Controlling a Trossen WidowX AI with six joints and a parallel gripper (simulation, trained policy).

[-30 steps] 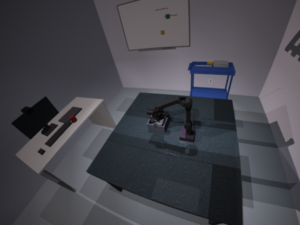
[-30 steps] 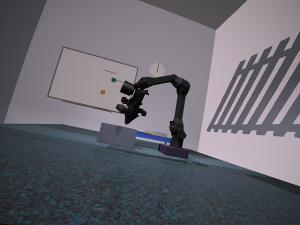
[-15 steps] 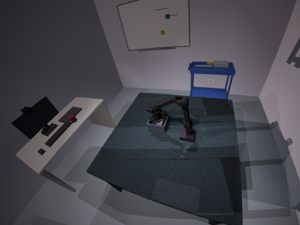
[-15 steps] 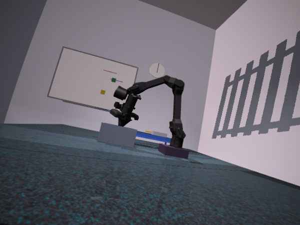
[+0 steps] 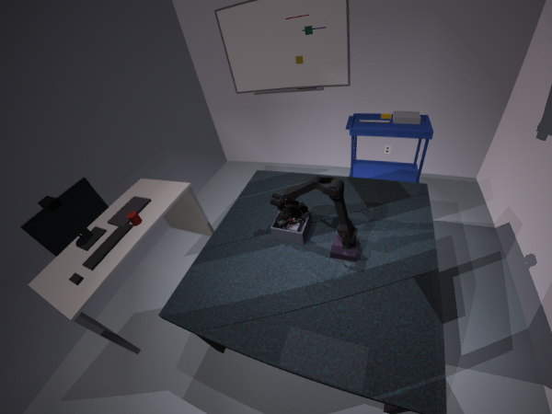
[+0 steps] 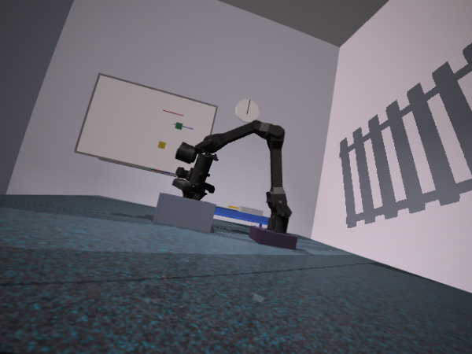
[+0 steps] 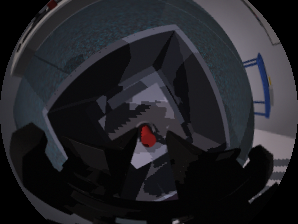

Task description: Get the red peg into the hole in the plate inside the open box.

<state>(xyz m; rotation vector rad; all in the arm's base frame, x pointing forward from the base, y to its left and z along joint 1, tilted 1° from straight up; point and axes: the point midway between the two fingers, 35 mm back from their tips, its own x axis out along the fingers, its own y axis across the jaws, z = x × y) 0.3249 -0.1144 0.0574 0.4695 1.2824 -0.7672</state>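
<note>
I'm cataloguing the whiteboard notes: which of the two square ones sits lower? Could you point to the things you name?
The yellow note [image 5: 299, 60] [image 6: 161, 145]; the other, higher one is green [image 5: 308, 30] [image 6: 178, 126] and overlaps a blue line.
</note>
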